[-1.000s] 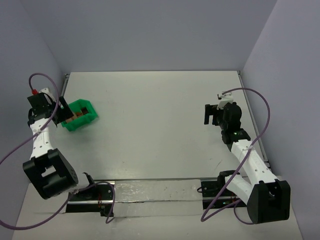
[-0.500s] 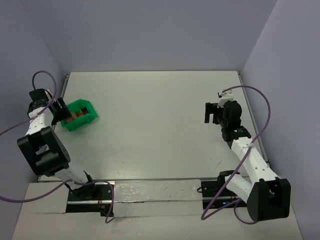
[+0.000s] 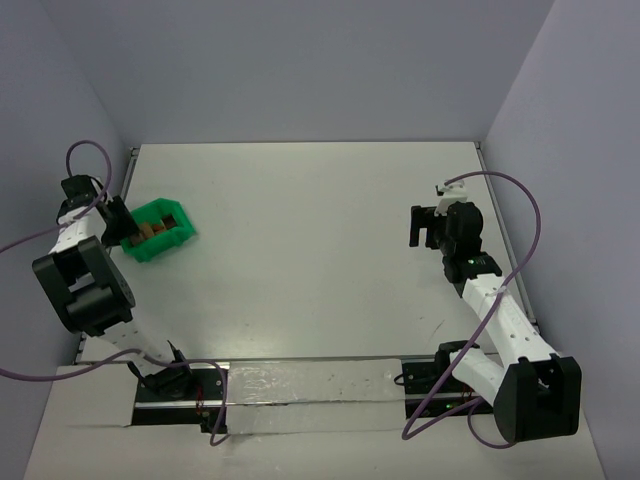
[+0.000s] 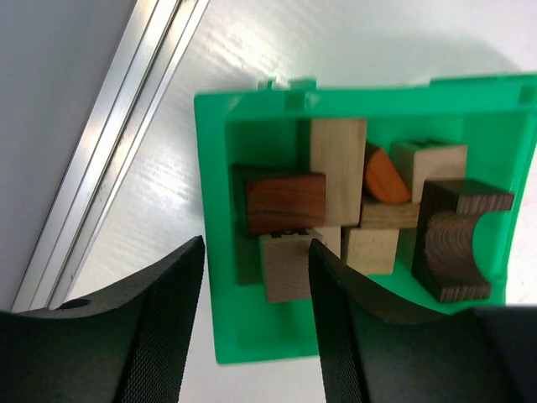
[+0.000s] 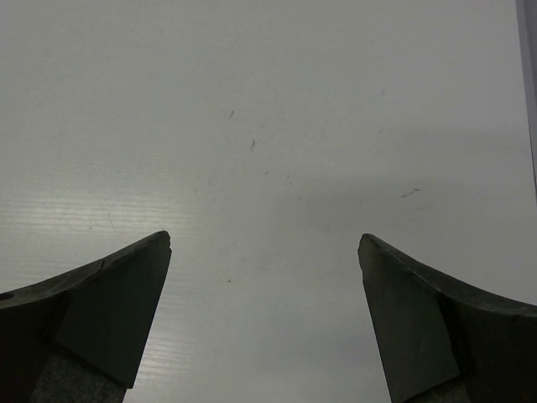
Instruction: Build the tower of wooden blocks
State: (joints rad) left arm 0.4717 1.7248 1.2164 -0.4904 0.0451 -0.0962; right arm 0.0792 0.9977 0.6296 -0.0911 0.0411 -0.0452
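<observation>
Though jumbled, tan, brown wood blocks (image 4: 338,159)

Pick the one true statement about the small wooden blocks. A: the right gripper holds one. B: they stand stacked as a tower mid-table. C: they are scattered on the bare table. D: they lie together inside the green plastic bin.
D: the left wrist view shows the tan, reddish-brown and dark brown wooden blocks lying inside the green plastic bin, and the right gripper is open and empty.
</observation>
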